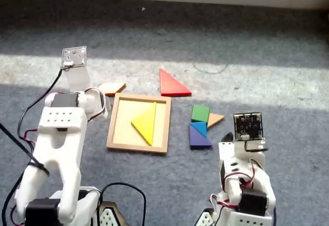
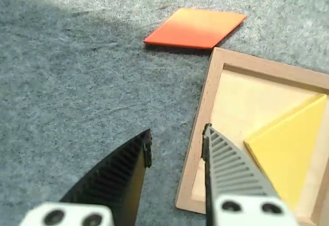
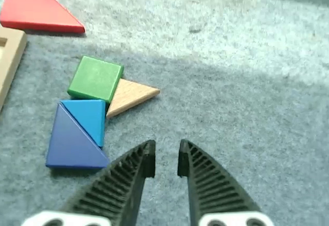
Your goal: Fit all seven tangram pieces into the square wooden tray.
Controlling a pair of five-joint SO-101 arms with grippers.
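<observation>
L arm stands on the left side of the tray (image 1: 112,123). Its upper link is upright and the wrist is bent fwd and down, so the left gripper (image 2: 177,142) hangs low at the tray's left rim. The jaws are released and about half open, w/ nothing btw them: one finger is over the rim, the other over the grey carpet (image 1: 288,56) outside the tray.

R arm is on the right side of the tray, well apart from it, folded low over its own base. The right gripper (image 3: 165,158) points down at the carpet, jaws parted only a little, grasping nothing.

Pieces:
- The yellow triangle (image 1: 146,123) lies flat inside the tray, in the right half. Its long edge is approx. parallel to the right wall, w/ a gap.
- The orange parallelogram (image 2: 195,28) is on the carpet just beside the tray's far-left corner.
- The red triangle (image 1: 170,86) is on the carpet near the tray's far-right corner.
- Near the tray's right side, 4 pcs sit together, touching: green square (image 1: 200,113), light-wood triangle (image 1: 215,119), blue triangle (image 1: 199,128), purple triangle (image 1: 198,140).

The right gripper is just beside this group, on the side away from the tray.
</observation>
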